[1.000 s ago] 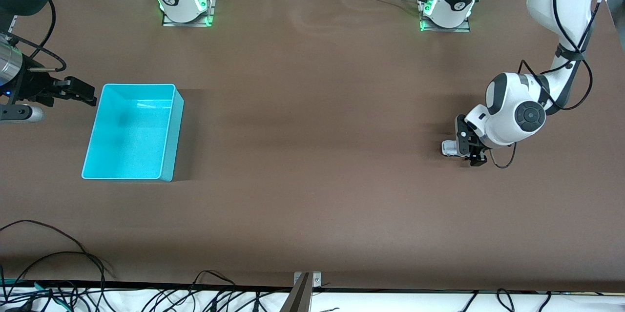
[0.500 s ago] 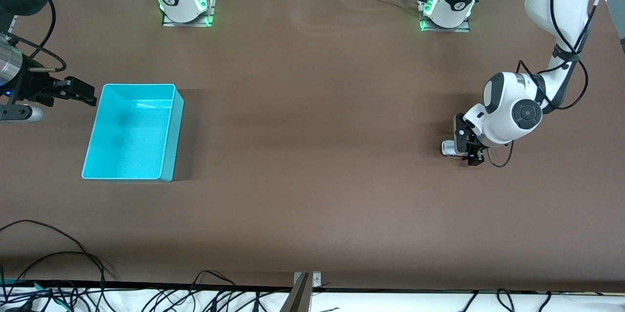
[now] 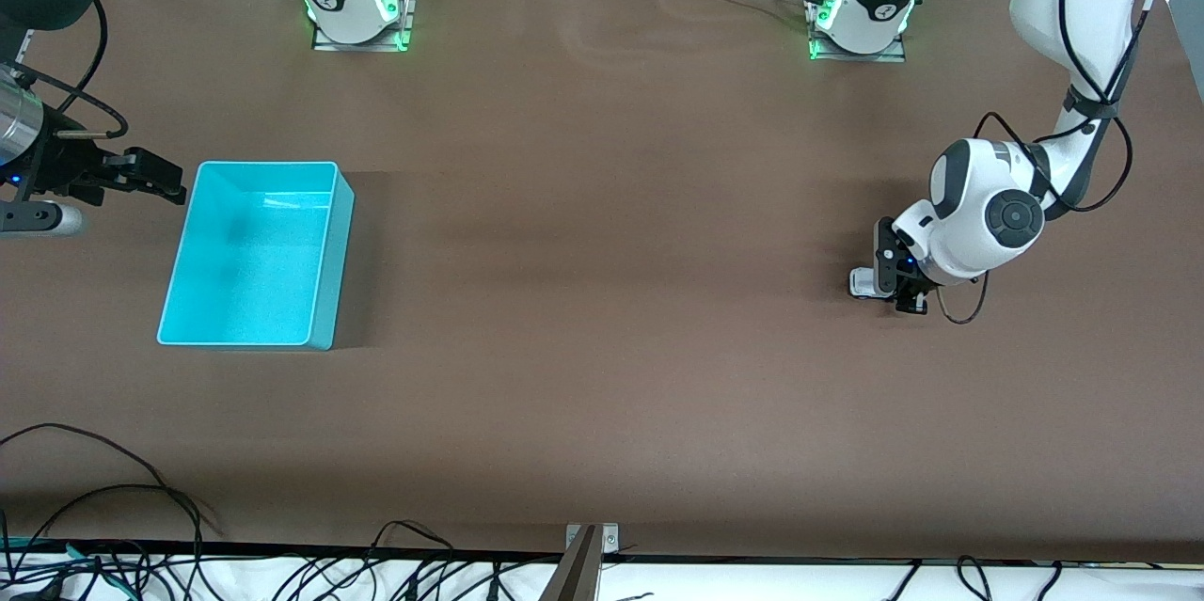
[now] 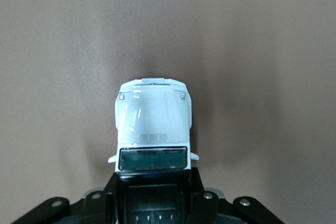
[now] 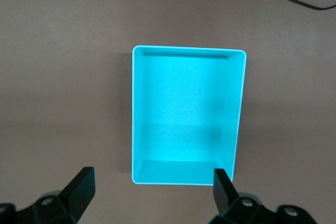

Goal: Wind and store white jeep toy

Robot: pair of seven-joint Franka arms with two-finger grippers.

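The white jeep toy [image 3: 860, 282] stands on the brown table toward the left arm's end. My left gripper [image 3: 896, 287] is low at the table, shut on the toy's rear part. In the left wrist view the white hood [image 4: 152, 116] sticks out ahead of the left gripper [image 4: 152, 179], and the dark cab sits between the jaws. The cyan bin [image 3: 337, 274] is empty toward the right arm's end. My right gripper [image 3: 172, 180] hangs open and empty just outside the bin's end wall. The right wrist view shows the right gripper [image 5: 152, 192] wide open, with the bin [image 5: 189, 50] ahead.
Loose black cables [image 3: 113, 488] lie along the table edge nearest the front camera. The two arm bases [image 3: 353, 4] stand along the edge farthest from that camera. A wide stretch of bare brown table lies between the bin and the toy.
My left gripper has closed on the jeep toy. The right arm has not moved.
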